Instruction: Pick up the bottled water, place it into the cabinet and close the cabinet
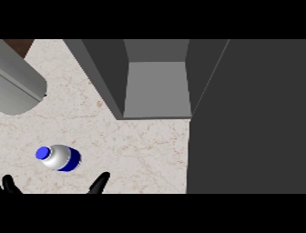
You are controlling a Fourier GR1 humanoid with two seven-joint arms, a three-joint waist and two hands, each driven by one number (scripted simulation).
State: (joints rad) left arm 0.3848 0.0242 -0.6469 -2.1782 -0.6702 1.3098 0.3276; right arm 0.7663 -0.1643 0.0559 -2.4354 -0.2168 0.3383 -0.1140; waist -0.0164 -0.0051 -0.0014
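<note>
- Left hand (0, 185) shows at the lower left edge, fingertips up, with another black finger (99, 183) splayed well to their right; the hand is spread apart and clasps nothing.
- Bottled water (60, 158) stands on the marbled counter (135, 150) at lower left, just above the gap between those fingers, untouched.
- Cabinet (105, 77) at upper centre stands open (pale grey inner floor in plain sight), its dark door (257, 118) filling the right side.
- Blue cap (44, 153), silvery-white body, blue band below.
</note>
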